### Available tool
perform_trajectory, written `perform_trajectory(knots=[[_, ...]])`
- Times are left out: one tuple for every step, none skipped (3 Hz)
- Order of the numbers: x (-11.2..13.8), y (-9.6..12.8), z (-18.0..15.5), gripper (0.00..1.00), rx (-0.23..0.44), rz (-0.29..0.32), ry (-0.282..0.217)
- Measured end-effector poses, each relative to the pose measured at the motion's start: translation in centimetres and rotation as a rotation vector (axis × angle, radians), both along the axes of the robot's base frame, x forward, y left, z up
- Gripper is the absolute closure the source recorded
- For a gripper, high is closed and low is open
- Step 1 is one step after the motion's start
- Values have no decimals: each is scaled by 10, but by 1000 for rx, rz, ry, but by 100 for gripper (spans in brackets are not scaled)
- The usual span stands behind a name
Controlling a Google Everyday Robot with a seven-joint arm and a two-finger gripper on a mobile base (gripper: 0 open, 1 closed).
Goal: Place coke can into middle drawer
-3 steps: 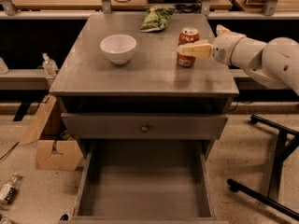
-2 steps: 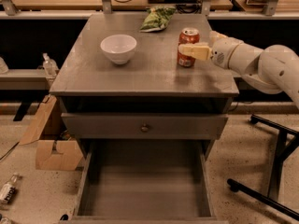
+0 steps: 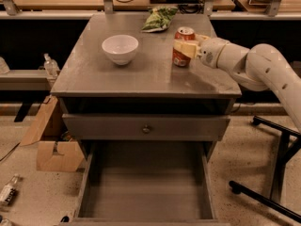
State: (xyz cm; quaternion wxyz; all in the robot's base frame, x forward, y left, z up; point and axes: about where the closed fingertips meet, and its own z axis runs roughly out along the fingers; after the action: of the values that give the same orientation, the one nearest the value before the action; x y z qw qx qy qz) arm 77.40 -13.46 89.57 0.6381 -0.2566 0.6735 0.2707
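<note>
The coke can (image 3: 178, 59), red-orange with a silver top, stands upright on the grey cabinet top (image 3: 141, 76), right of centre. My gripper (image 3: 181, 46) reaches in from the right on a white arm and sits at the can's upper half, covering part of its front. The middle drawer (image 3: 146, 197) is pulled out low at the front, a deep grey tray with a bare floor, well below the can.
A white bowl (image 3: 120, 48) stands left of the can. A green snack bag (image 3: 159, 19) lies at the back. A closed drawer front with a round knob (image 3: 146, 127) sits above the open drawer. A cardboard box (image 3: 51, 149) stands on the floor at left, black chair legs (image 3: 268, 199) at right.
My gripper and arm have moved left, further onto the coke can. The can has shifted slightly left on the cabinet top.
</note>
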Motion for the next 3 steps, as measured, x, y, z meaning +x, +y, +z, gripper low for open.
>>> perform_trajectory(knots=[[0,1,0,97,-1,0,0],[1,9,6,100,-19,24,-5],[-15,42,31,100,-84,108,-31]])
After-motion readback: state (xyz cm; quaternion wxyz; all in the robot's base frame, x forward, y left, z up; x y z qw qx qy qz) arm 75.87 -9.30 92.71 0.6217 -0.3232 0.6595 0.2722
